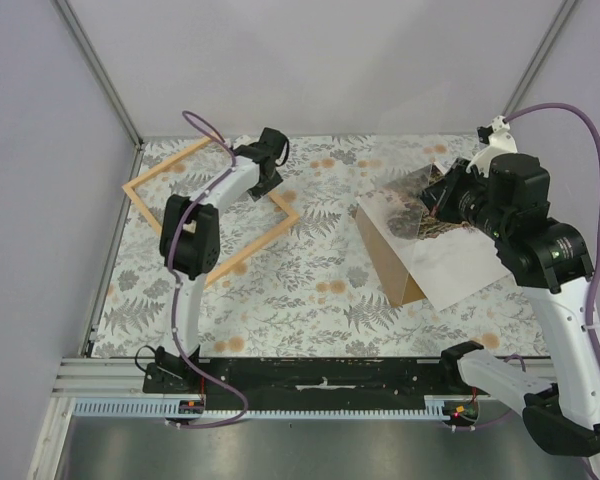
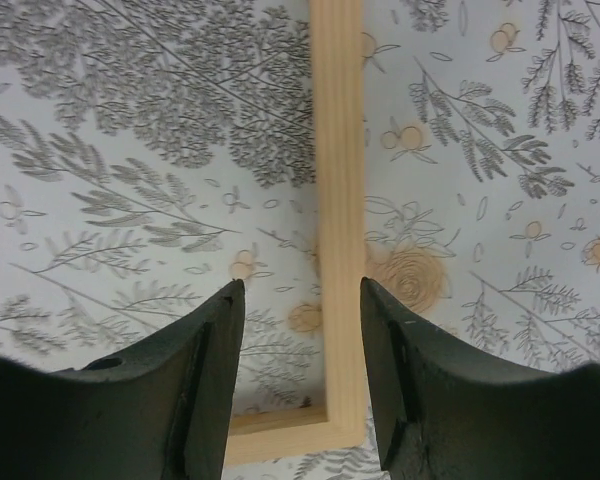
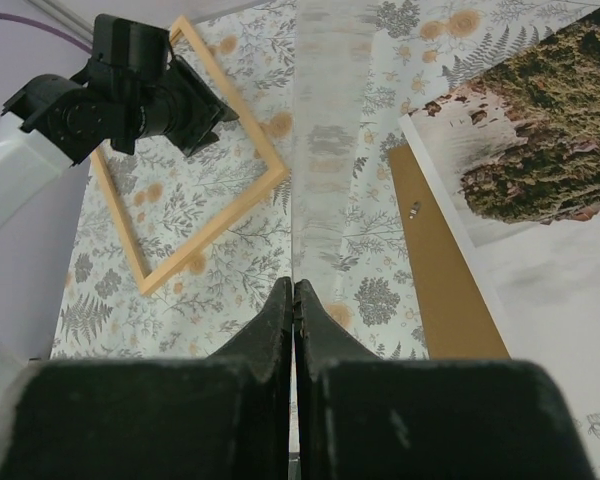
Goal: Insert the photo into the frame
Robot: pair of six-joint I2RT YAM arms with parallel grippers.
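- Left wrist view: the left gripper (image 2: 300,285) has its two black fingers apart, one on each side of a rail of the frame (image 2: 337,150), with nothing held between them; whether they touch the cloth cannot be told.
- That rail is pale, natural wood with a fine straight grain, and it meets a second rail at a square corner low in this view.
- From above, the frame (image 1: 165,163) lies flat at the far left of the table, turned like a diamond, thin and open in the middle so the cloth shows through it.
- The right gripper (image 3: 294,285) has its fingers pressed together on the edge of a thin clear sheet (image 3: 325,120) that stands up away from them.
- The photo (image 3: 540,170) lies picture side up at the right, well apart from the frame: a dark green wooded rock, pale water and a white border.
- It rests on a brown backing board (image 3: 440,270), whose left strip shows beside it.
- A tablecloth (image 1: 320,290) printed with grey ferns and orange flowers covers the table.
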